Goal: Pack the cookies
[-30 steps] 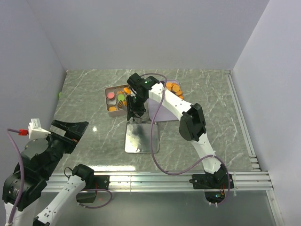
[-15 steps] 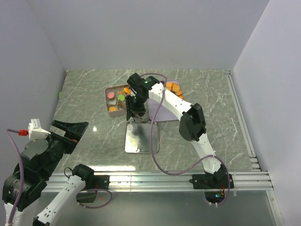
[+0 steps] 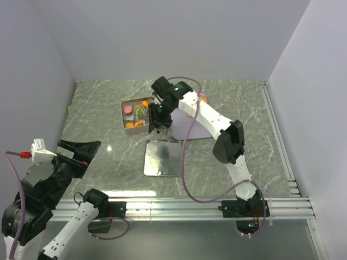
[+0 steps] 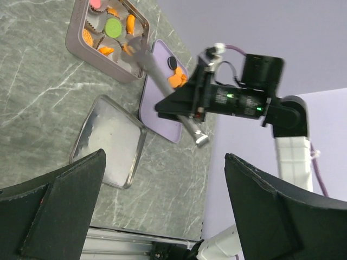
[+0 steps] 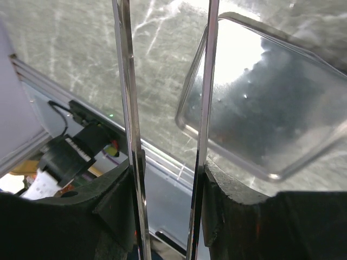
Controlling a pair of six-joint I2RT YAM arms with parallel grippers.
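Small orange, pink and green cookies (image 3: 139,112) lie in paper cups in the open tin (image 3: 126,116); they also show in the left wrist view (image 4: 112,26). More orange cookies (image 4: 177,79) and a black one lie on the lavender tray (image 4: 160,93). My right gripper (image 3: 159,116) is shut on metal tongs (image 4: 156,69), whose tips reach over the tin's middle. I cannot tell whether the tips hold a cookie. The tongs' two blades (image 5: 126,81) run up the right wrist view. My left gripper (image 4: 164,158) is open and empty, high at the front left (image 3: 81,151).
The tin's silver lid (image 3: 161,157) lies inside up on the marble table, in front of the tin and tray; it fills the right of the right wrist view (image 5: 271,108). The right arm hides much of the lavender tray (image 3: 191,129). White walls close in three sides.
The right arm's wrist has swung right and back, now covering the tray's cookies in the top view. Its gripper stays by the tin's right edge. The left arm has barely moved.
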